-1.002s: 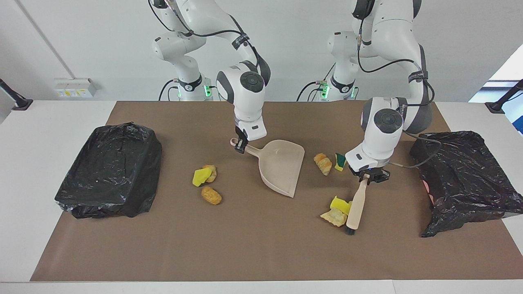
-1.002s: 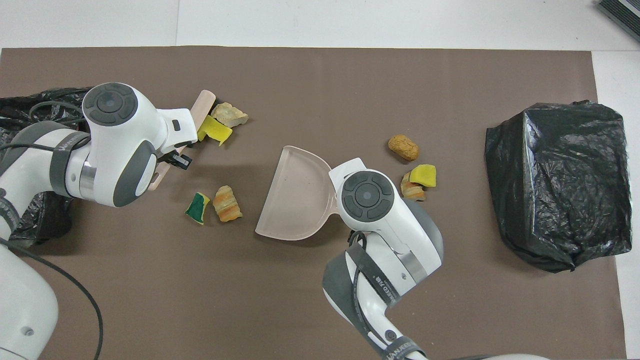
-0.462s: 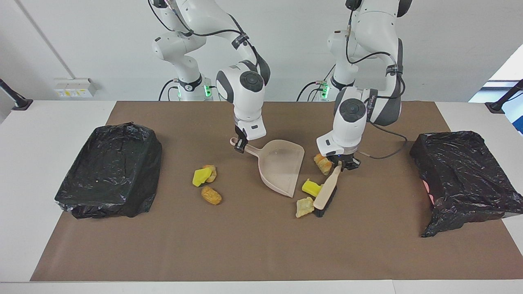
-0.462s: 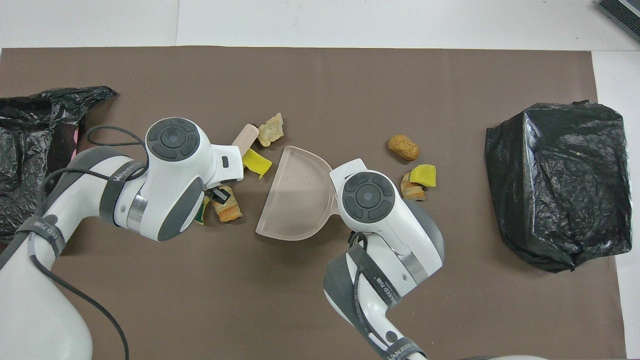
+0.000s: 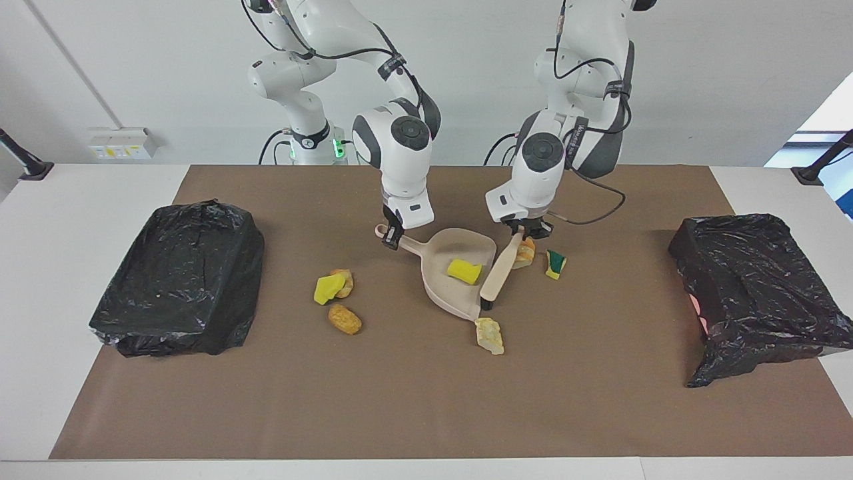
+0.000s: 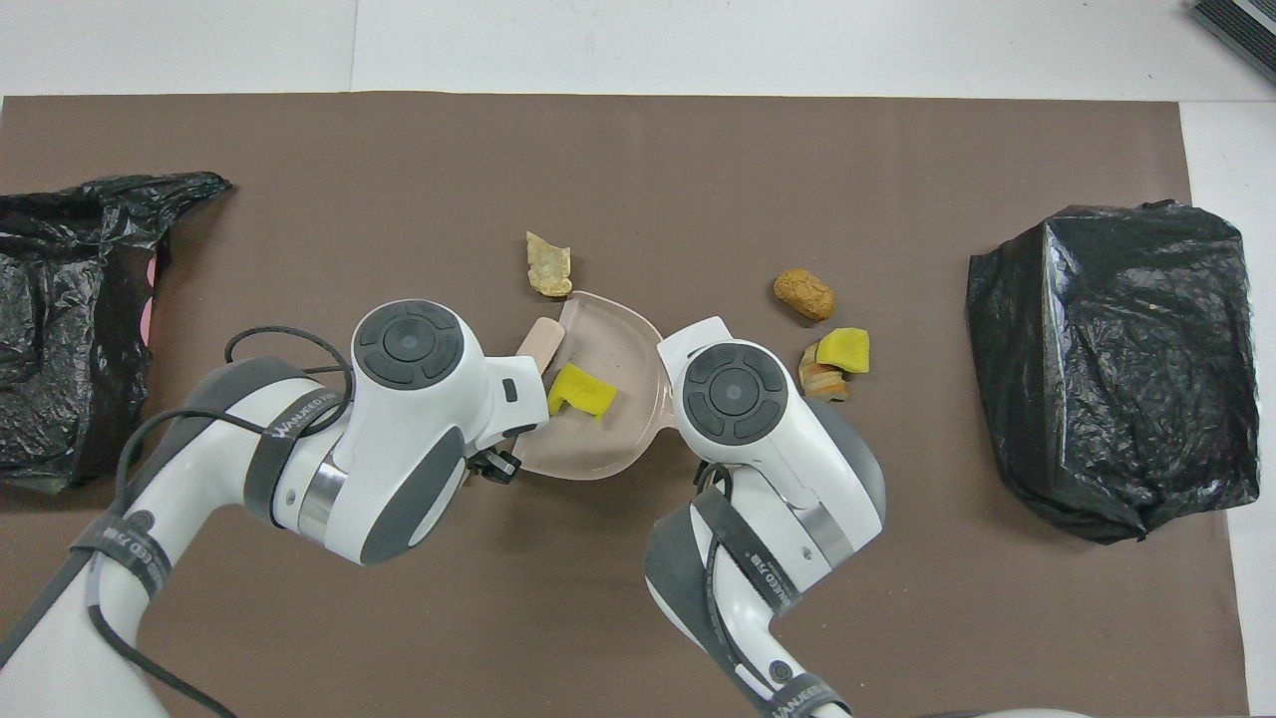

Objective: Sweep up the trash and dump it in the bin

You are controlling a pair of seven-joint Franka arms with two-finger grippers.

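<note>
My right gripper (image 5: 393,239) is shut on the handle of the beige dustpan (image 5: 460,287), which rests on the brown mat. One yellow sponge piece of trash (image 5: 464,271) lies inside the pan (image 6: 628,439). My left gripper (image 5: 526,231) is shut on the wooden brush (image 5: 498,273), whose bristles touch the pan's open lip. A tan chunk (image 5: 490,335) sits just off the lip's end. A bread chunk (image 5: 526,252) and a green-backed sponge (image 5: 555,263) lie beside the brush. Toward the right arm's end lie a yellow sponge on a bread piece (image 5: 329,288) and an orange chunk (image 5: 344,319).
A bin lined with a black bag (image 5: 180,277) stands at the right arm's end of the table. A second bin with a black bag (image 5: 753,287) stands at the left arm's end. The brown mat (image 5: 400,400) covers most of the table.
My left gripper swept the brush across to the dustpan's lip. The yellow sponge slid into the pan and the tan chunk ended just outside it. The right arm stayed still.
</note>
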